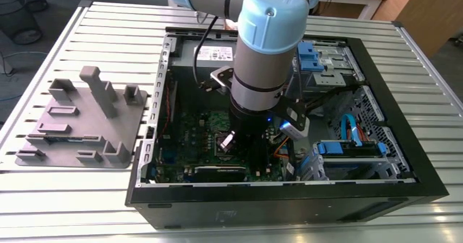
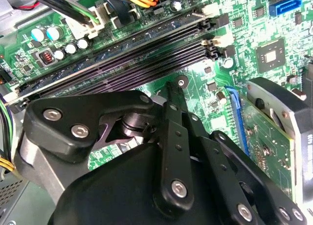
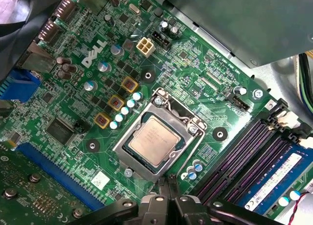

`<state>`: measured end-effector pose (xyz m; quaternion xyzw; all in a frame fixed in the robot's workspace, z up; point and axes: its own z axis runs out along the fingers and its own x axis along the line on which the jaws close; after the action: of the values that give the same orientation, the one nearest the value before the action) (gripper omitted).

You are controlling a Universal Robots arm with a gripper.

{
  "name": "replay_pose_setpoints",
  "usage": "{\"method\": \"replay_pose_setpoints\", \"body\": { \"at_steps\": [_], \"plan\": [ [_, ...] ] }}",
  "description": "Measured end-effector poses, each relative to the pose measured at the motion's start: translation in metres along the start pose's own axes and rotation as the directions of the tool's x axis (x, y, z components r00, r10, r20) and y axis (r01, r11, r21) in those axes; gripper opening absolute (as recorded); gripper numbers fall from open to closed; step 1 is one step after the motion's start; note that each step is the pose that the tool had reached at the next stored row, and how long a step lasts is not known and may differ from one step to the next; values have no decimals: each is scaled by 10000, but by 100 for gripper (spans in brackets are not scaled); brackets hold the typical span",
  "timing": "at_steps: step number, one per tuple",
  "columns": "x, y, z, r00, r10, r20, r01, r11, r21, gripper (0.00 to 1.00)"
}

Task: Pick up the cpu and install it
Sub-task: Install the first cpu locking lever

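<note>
I see the cpu (image 3: 155, 141) seated in its socket (image 3: 159, 132) on the motherboard (image 3: 205, 83), inside the open computer case (image 1: 405, 161). My gripper (image 3: 168, 182) hangs just above the socket's edge, fingertips drawn together and holding nothing.

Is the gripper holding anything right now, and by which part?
Nothing is held. The cpu sits in its socket on the motherboard, with the gripper beside it.
</note>
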<state>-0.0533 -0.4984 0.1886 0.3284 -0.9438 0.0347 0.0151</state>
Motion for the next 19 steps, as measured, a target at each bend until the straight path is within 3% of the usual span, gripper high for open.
{"method": "replay_pose_setpoints", "body": {
  "at_steps": [6, 13, 19],
  "plan": [
    [14, 11, -3, 10000, -1, 13, 1, 10000, -2, 11],
    [22, 6, -115, 10000, 4, 35, -4, 10000, 12, 11],
    [28, 11, -120, 10000, 7, 53, -8, 10000, 27, 11]
  ]
}}
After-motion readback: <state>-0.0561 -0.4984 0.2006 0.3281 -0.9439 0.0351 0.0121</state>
